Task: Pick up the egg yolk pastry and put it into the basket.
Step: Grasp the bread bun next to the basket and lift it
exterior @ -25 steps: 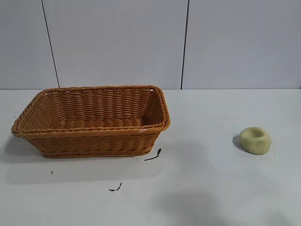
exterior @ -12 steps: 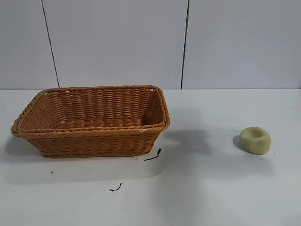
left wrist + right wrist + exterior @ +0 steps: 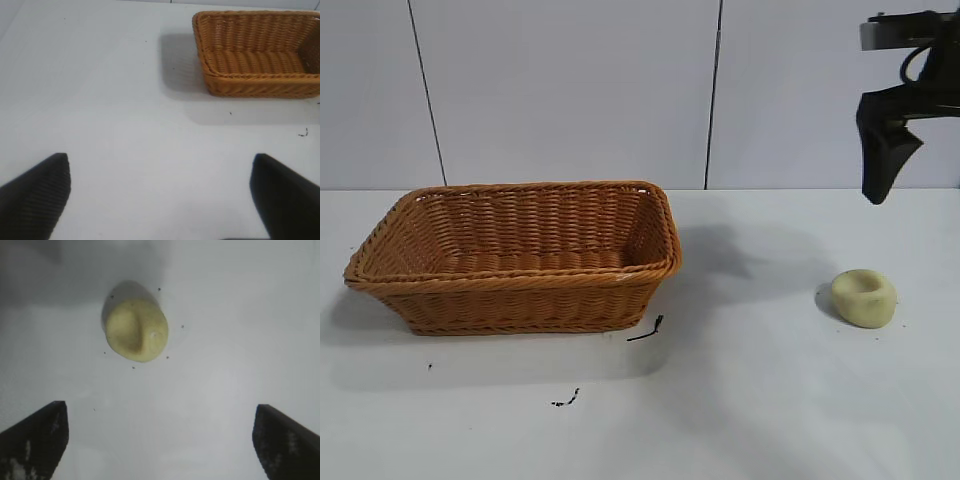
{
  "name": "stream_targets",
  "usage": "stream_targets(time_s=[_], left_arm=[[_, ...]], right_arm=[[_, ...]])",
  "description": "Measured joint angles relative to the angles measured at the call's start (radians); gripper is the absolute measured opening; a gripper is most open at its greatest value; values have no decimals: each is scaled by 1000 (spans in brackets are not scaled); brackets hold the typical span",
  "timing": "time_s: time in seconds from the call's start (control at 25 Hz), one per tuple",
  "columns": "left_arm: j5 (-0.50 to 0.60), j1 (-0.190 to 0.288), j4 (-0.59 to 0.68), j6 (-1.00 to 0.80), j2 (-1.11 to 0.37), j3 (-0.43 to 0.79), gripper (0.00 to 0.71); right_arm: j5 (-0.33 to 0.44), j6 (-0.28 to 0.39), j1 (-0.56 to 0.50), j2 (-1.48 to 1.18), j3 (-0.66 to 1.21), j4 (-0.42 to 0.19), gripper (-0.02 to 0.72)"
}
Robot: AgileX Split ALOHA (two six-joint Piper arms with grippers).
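Note:
The egg yolk pastry (image 3: 864, 297), a small pale yellow puck with a dimpled top, lies on the white table at the right. The orange-brown wicker basket (image 3: 520, 305) stands empty at the left, well apart from it. My right gripper (image 3: 876, 190) hangs high above and slightly in front of the pastry. In the right wrist view this gripper (image 3: 159, 410) is open with nothing between its fingers, and the pastry (image 3: 136, 331) lies beyond them on the table. My left gripper (image 3: 160, 160) is open over bare table, with the basket (image 3: 260, 85) farther off. It is out of the exterior view.
Two small black scraps lie on the table in front of the basket, one (image 3: 646, 330) by its near right corner and one (image 3: 566, 399) closer to the front. A pale panelled wall (image 3: 570, 90) closes the back of the table.
My right gripper has come into the exterior view at the upper right, and its shadow has shifted across the table. The pastry and basket have not moved.

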Motion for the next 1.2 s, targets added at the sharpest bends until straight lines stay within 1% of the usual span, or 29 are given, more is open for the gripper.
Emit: stream_targets(time_s=[0.16,0.28,0.48,0.6,0.76,1.2], left_arm=[[0,0,0,0,0,0,696],[0,0,0,0,0,0,696],[0,0,0,0,0,0,696],[0,0,0,0,0,0,696],[0,0,0,0,0,0,696],[0,0,0,0,0,0,696]], right_arm=[[-19,0,16,56,-8,1,694],[-56,0,16,99,-10,-8,694],[-139,0,16,189,-10,-3,694],[-164,0,16,244,-10,0,694],[-185,0,16,291,-10,1,694],[-189,0,16,334,-10,0,692]])
